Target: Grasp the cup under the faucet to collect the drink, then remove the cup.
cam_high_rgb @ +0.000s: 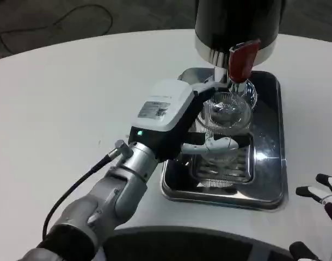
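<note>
A clear plastic cup (227,113) stands on the steel drip tray (272,179), right below the faucet. The faucet has a red lever (243,58) and hangs from a black and silver drink dispenser (237,24) at the top. My left hand (179,117) reaches in from the lower left and grips the cup, with fingers (220,144) wrapped around its near and far sides. Whether liquid is flowing I cannot tell. My right hand (324,198) hovers above the right side of the table, its fingers apart and holding nothing.
The tray has a slotted grate (223,168) in its middle and a raised shiny rim. A black cable (73,190) runs along my left forearm. Dark floor with cables lies beyond the round white table's far edge (100,41).
</note>
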{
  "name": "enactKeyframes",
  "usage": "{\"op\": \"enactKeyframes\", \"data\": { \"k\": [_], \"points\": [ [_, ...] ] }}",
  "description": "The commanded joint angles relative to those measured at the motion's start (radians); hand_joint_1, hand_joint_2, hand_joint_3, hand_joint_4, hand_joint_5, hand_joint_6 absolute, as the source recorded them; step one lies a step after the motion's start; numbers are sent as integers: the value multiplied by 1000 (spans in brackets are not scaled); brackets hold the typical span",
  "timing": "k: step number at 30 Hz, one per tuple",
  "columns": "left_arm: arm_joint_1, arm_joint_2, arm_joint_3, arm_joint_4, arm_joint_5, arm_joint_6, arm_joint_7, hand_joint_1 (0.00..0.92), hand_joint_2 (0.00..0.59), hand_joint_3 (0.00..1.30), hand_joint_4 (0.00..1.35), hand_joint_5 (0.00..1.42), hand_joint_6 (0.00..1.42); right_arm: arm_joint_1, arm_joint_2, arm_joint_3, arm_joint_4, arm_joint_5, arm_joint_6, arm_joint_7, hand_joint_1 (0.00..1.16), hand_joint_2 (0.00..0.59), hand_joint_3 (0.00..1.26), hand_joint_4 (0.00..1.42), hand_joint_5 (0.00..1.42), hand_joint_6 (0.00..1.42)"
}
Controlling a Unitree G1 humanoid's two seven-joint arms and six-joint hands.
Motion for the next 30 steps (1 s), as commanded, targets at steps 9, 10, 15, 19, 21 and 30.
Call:
{"op": "enactKeyframes", "data": {
  "k": [9,10,15,19,21,30],
  "points": [
    [37,27,10,-47,-21,-22,-19,92,62,180,115,373,825,-6,0,11,6,13,0,-3,323,393,172,21,0,0],
    [38,28,10,-48,-22,-23,-20,90,61,178,110,366,813,-7,0,11,6,13,0,-3,324,392,173,21,0,0],
    [55,38,17,-80,-22,-29,-15,75,52,175,101,362,804,-12,-3,15,9,9,2,-2,329,391,178,21,0,0],
    [83,62,37,-133,-30,-31,-15,72,52,175,102,362,817,-20,-5,21,12,5,6,1,332,390,182,21,0,0],
    [102,76,54,-166,-37,-31,-20,72,51,179,103,362,818,-23,-6,24,12,4,8,0,333,390,184,22,0,0],
    [239,153,154,-388,-91,-32,-74,56,48,206,168,415,853,-58,-13,42,19,0,24,4,336,390,186,29,0,0]
  ]
}}
